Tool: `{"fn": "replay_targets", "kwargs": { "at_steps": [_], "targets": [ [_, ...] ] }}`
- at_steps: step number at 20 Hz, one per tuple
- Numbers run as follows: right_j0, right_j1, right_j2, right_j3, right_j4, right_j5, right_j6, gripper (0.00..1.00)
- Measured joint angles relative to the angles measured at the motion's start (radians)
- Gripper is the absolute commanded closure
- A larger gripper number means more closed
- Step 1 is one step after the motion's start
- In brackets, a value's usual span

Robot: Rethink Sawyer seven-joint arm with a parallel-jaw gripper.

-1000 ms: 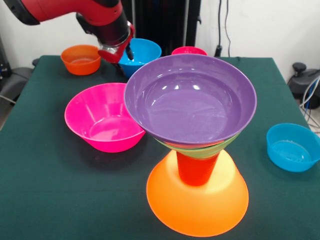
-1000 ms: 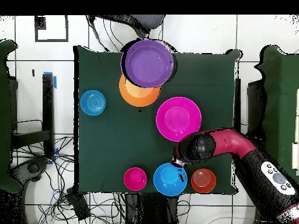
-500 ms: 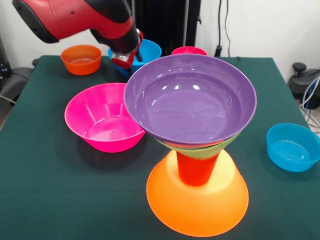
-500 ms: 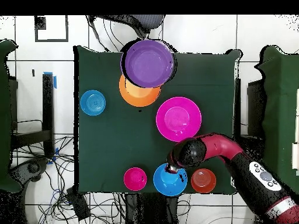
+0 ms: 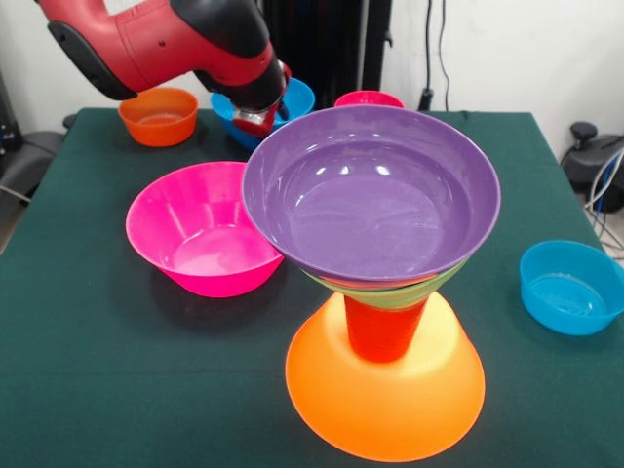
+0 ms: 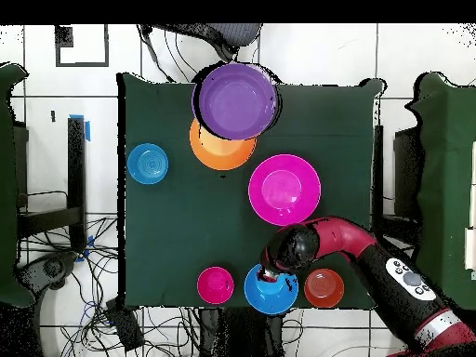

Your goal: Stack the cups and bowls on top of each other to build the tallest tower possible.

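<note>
Front: gripper [image 5: 259, 119] down at near rim of large blue bowl [image 5: 295, 97] at table's far side — finger spread hidden, can't tell if anything held. Tower [image 5: 382, 292]: orange bowl base, red cup, green layer, purple bowl on top.

Overhead: gripper [image 6: 269, 273] over blue bowl [image 6: 271, 290] rim. Likely light, stiff, glossy-slick plastic — pinch thin rim wall.

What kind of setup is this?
Likely a robotics lab: a red and black robot arm over a green cloth-covered table, loose cables on a white tiled floor.
</note>
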Motion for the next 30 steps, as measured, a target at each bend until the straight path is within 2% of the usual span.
{"fn": "replay_targets", "kwargs": {
  "at_steps": [14,15,25,30],
  "targets": [
    [0.000,0.000,0.000,0.000,0.000,0.000,0.000,0.00],
    [0.000,0.000,0.000,0.000,0.000,0.000,0.000,1.00],
    [0.000,-0.002,0.000,0.001,-0.053,-0.019,0.000,1.00],
    [0.000,-0.002,0.000,0.001,-0.054,-0.019,0.000,1.00]
  ]
}}
